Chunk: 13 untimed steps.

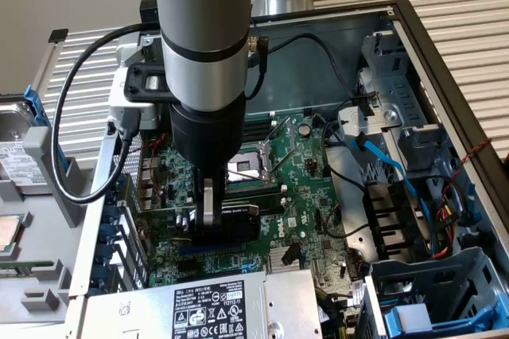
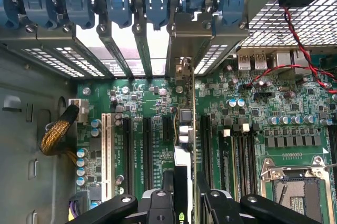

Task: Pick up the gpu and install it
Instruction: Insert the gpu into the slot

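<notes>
The gpu point(image 2: 183, 129) stands on edge between my gripper's point(image 2: 184, 203) black fingers point(image 2: 158, 205), which are shut on it. Its silver bracket point(image 2: 184, 40) reaches the rear slot openings of the case. The card runs along a black expansion slot of the green motherboard point(image 2: 247, 129); whether it sits fully in the slot I cannot tell. In the exterior view my gripper point(image 1: 208, 224) hangs straight down inside the open case, with the gpu's black shroud point(image 1: 242, 213) low over the motherboard point(image 1: 310, 188).
Blue bracket clips point(image 2: 116, 3) line the case's rear wall. Other black slots point(image 2: 147, 150) lie beside the card. The CPU socket point(image 1: 246, 168), a labelled power supply point(image 1: 207, 307), a blue cable point(image 1: 390, 164) and drive cages point(image 1: 421, 291) crowd the case. Red wires point(image 2: 295, 34) cross one corner.
</notes>
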{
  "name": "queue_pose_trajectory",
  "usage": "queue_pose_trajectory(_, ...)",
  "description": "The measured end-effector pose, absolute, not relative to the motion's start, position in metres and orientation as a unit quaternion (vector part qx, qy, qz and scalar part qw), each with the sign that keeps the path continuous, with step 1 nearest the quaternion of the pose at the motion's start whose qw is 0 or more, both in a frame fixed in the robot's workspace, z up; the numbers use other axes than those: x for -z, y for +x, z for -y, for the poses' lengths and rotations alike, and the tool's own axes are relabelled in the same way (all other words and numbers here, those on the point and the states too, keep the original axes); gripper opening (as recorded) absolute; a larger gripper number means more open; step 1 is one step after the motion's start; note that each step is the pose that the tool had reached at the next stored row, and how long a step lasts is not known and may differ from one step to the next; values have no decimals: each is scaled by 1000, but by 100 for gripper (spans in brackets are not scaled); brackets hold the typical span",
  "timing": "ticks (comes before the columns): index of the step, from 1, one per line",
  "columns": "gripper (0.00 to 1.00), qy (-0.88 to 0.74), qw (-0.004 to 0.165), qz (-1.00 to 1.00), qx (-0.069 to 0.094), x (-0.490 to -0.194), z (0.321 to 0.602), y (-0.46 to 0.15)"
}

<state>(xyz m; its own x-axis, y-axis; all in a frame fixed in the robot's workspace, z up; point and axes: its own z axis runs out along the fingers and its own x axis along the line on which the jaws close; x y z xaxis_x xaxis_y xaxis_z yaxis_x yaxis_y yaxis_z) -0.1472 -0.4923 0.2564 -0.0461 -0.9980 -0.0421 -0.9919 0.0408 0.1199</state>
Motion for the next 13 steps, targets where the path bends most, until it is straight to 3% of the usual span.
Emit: queue_pose_trajectory(13, 27, 690, 26, 721, 58, -256, 491, -147)
